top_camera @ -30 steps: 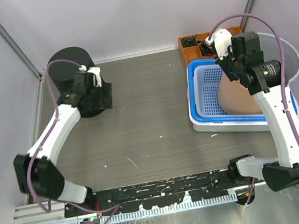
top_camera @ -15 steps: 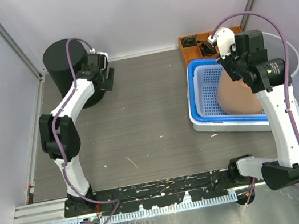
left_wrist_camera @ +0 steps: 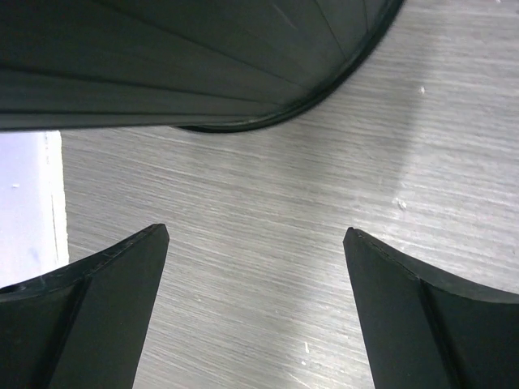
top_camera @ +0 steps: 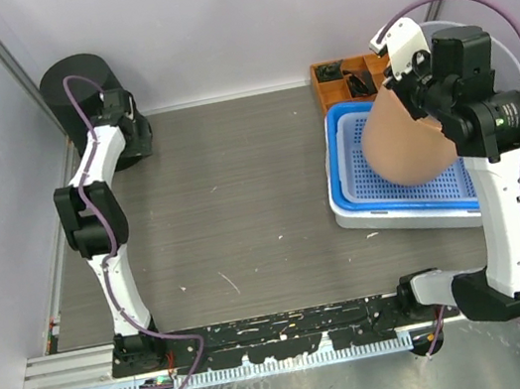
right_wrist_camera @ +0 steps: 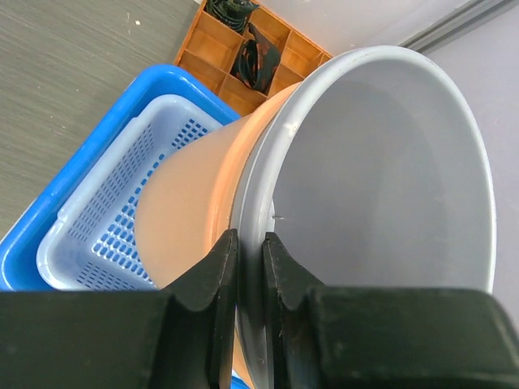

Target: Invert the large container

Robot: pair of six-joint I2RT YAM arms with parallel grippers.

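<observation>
Since a second ago the right arm has hoisted the tan bucket (top_camera: pixel 401 139) up out of the blue basket (top_camera: pixel 344 202). It hangs tilted above the basket at 2 o'clock on the table (top_camera: pixel 239 188), with its grey-lined mouth toward 1 o'clock. The right gripper (right_wrist_camera: pixel 247 241) is clamped on the rim, one finger inside and one outside. The left arm has stretched to 10 o'clock. Its gripper (left_wrist_camera: pixel 255 235) is spread wide over bare tabletop, holding nothing, beside a black cylinder (left_wrist_camera: pixel 162 57). An orange compartment tray (top_camera: pixel 332 76) sits at the basket's 12 o'clock.
</observation>
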